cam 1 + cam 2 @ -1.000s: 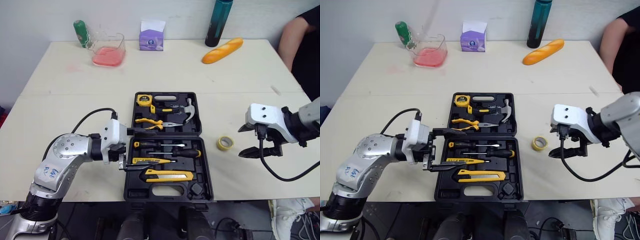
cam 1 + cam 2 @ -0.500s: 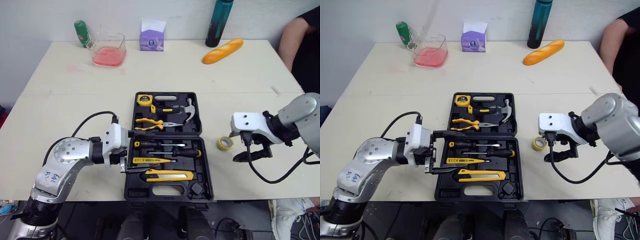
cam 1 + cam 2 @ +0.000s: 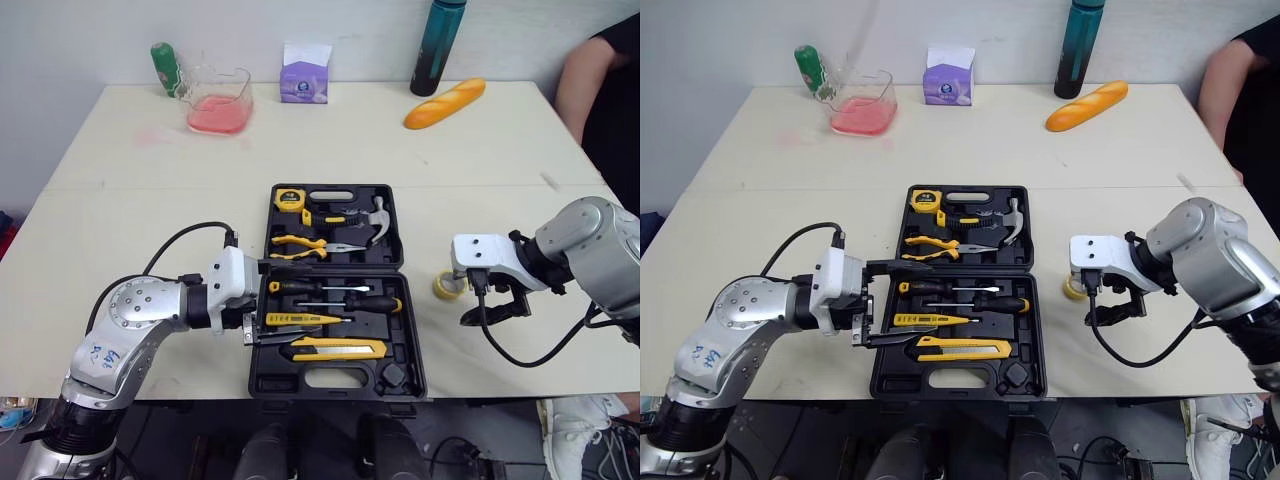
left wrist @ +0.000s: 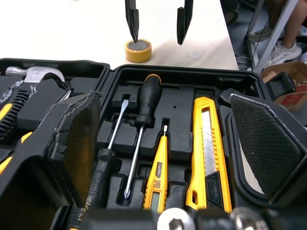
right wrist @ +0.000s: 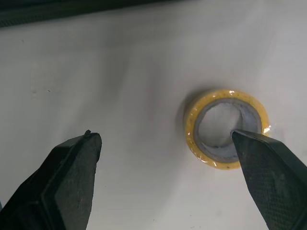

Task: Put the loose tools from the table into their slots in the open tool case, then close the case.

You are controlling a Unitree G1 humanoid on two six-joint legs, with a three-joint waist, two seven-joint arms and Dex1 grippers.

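Fingers [image 5: 271, 177] spread, one covering tape roll [image 5: 191, 129] edge.

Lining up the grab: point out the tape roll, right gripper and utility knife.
tape roll [image 5: 192, 130]: right wrist view, yellow rim.
right gripper [image 5: 163, 135]: right wrist view, midway between fingertips.
utility knife [image 4: 207, 143]: left wrist view, mid-body.

Bright, even light falls from overhead, and the bench [image 3: 130, 200] is pale and evenly lit, with only soft, short shadows. In the right wrist view it looks a dull mid-grey, a faint grey shadow hugging the tape roll [image 5: 225, 128]. The tool case [image 4: 182, 100] stays dark — a dull sheen on its plastic
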